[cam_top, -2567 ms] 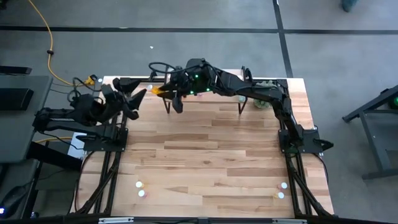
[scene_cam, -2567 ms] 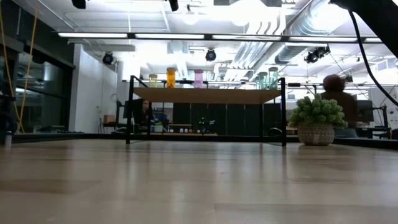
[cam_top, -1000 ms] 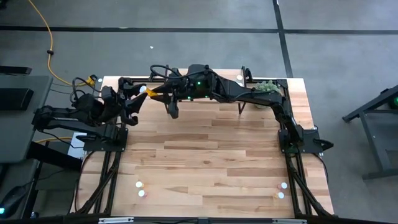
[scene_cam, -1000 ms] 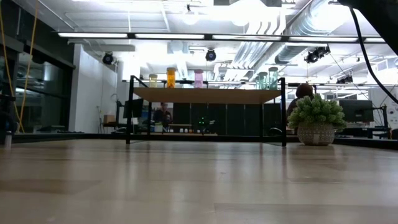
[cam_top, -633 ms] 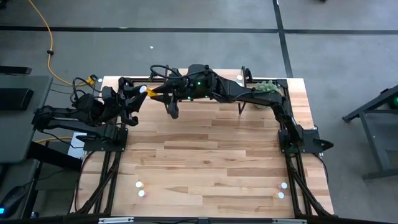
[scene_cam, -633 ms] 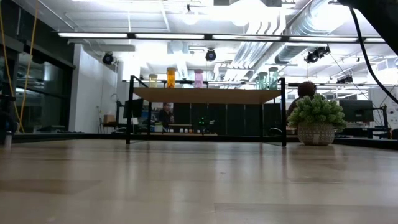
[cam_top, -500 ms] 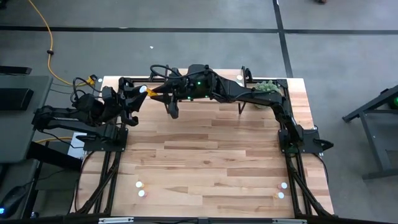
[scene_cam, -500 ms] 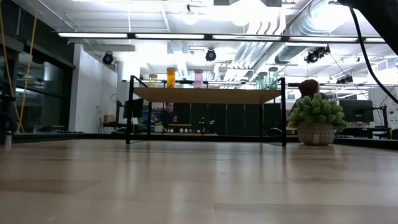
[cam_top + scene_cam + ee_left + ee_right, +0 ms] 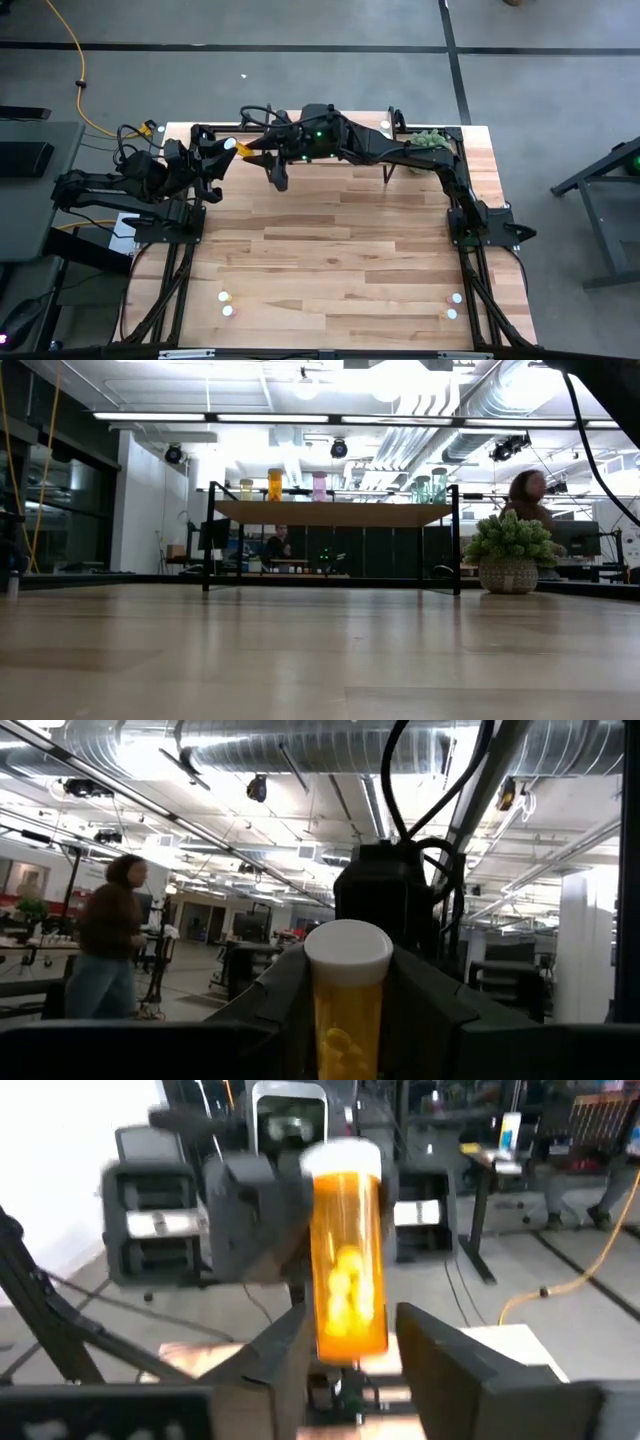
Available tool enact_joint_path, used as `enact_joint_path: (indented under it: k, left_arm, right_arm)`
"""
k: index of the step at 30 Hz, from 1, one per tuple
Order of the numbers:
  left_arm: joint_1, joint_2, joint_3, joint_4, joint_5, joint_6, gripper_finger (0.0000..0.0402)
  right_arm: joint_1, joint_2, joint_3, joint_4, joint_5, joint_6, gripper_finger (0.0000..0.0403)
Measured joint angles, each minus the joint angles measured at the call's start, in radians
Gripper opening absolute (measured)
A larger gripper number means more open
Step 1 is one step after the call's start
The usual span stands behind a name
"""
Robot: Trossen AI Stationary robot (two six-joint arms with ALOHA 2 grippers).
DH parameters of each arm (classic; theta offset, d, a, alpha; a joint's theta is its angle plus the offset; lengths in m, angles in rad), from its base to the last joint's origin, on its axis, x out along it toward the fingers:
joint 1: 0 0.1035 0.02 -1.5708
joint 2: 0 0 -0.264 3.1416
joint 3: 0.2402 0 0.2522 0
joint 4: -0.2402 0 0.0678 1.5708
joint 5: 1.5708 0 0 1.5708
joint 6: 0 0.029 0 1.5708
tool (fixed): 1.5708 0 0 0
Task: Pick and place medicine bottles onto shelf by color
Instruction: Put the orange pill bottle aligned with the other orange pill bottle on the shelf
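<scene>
The high and wrist views show the handover bottle: a white-capped orange medicine bottle point(image 9: 349, 1250), upright, between the right gripper point(image 9: 350, 1342) and left gripper point(image 9: 222, 152), both clamping it beside the wood-topped, black-legged shelf point(image 9: 333, 512), which carries 5 bottles.

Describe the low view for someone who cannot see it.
A small light-wood shelf on thin black legs stands across the plank table, carrying yellow, orange, pink and two pale teal bottles; a fuzzy green potted plant sits beside it.
</scene>
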Motion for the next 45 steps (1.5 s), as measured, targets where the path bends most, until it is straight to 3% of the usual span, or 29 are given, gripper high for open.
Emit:
enact_joint_path:
  k: [7,11,18,24,30,38,45]
  left_arm:
    - [0.0,-0.003,0.0,0.0,-0.012,0.017,0.0102]
    - [0.0,-0.003,0.002,-0.009,-0.076,0.016,0.0102]
    - [0.027,0.099,0.086,-0.105,-0.214,0.025,0.0102]
    - [0.121,0.285,0.167,-0.14,-0.22,0.017,0.0102]
    - [0.253,0.487,0.251,-0.16,-0.226,-0.126,0.0102]
    - [0.362,0.706,0.387,-0.348,-0.218,-0.202,0.0102]
    - [0.422,0.814,0.472,-0.52,-0.209,-0.289,0.0102]
  right_arm:
    - [-0.016,-0.029,0.0,-0.156,0.085,-0.016,0.0246]
    - [-0.038,-0.08,0.001,-0.265,0.135,-0.051,0.0276]
    - [-0.068,-0.211,0.001,-0.425,0.256,-0.087,0.0281]
    - [-0.072,-0.293,0.001,-0.457,0.324,-0.084,0.0281]
    - [-0.058,-0.321,0.0,-0.48,0.361,-0.069,0.0281]
    - [-0.042,-0.324,0.0,-0.519,0.37,-0.029,0.0281]
    - [-0.032,-0.324,0.0,-0.528,0.377,-0.004,0.0281]
